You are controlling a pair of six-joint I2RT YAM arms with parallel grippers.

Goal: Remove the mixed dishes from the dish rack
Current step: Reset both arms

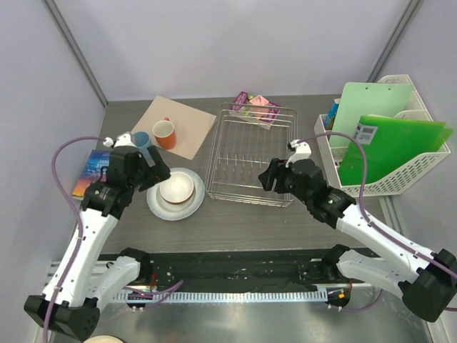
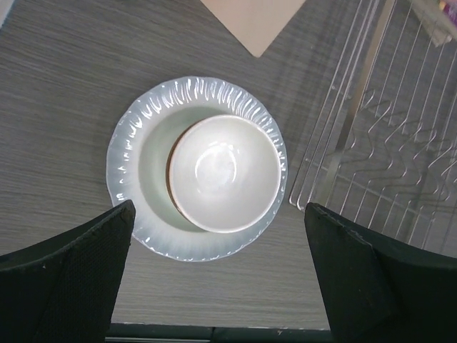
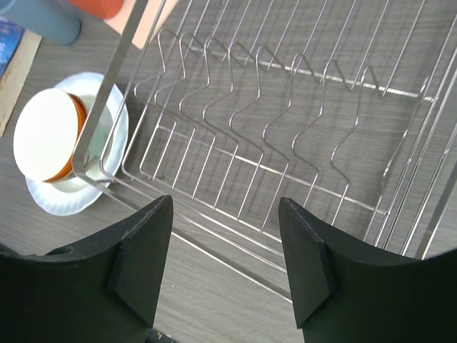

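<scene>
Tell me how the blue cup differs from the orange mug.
The mug is orange-red, the cup light blue. The mug is wider than the cup. The mug stands in plain view on the tan mat; the left arm partly hides the cup. Both stand upright, outside the dish rack.

The right hand (image 3: 225, 207) is hanging over the dish rack (image 3: 285, 128), its two black fingers (image 3: 143, 257) standing apart with nothing between them. No dishes are sitting in the part of the rack in view. Just outside the rack's corner, the cream bowl (image 3: 44, 132) is resting on the white plate (image 3: 53, 204) on the bench (image 3: 214, 307). The blue cup (image 3: 50, 18) is showing beyond.
</scene>
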